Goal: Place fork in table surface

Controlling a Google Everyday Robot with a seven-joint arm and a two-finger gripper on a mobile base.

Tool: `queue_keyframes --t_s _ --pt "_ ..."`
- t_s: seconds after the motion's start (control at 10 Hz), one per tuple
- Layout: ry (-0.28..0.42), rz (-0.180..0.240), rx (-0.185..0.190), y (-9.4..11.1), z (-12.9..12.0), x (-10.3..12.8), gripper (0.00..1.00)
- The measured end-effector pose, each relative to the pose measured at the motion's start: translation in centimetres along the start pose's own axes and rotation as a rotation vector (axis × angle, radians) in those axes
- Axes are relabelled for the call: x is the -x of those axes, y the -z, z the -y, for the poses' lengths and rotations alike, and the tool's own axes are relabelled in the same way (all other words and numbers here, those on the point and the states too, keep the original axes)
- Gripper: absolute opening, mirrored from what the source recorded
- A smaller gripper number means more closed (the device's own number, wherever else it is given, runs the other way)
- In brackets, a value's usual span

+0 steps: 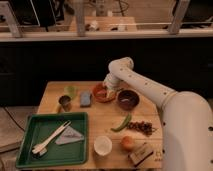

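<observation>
The light wooden table surface (105, 122) holds several items. A pale fork (50, 139) lies diagonally in the green plastic tray (30, 150) at the front left, next to a grey folded napkin (70, 137). My white arm reaches from the right over the table's back. My gripper (106, 87) hangs at the far middle, just above an orange bowl (101, 94), far from the fork.
A dark brown bowl (128, 99), a blue sponge (86, 98), a small metal cup (65, 102) and a green item (70, 91) sit at the back. A green pepper (121, 123), dark berries (143, 127), a white cup (103, 145), an orange (128, 143) and a brown box (141, 154) sit in front.
</observation>
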Motion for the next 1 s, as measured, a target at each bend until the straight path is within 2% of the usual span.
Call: queue_keyframes --t_s 0.1,0.4,0.7,0.8,1.0 --pt "-0.005 -0.006 0.0 0.0 0.4 0.1 0.8" --pt "-0.04 -0.011 0.001 -0.3 1.1 0.2 0.79" --pt "-0.082 -0.013 -0.002 -0.4 1.7 0.1 0.64" --pt "-0.1 -0.012 0.002 -0.5 1.8 0.1 0.5" --pt "-0.126 -0.008 0.012 -0.9 2.0 -0.2 0.38"
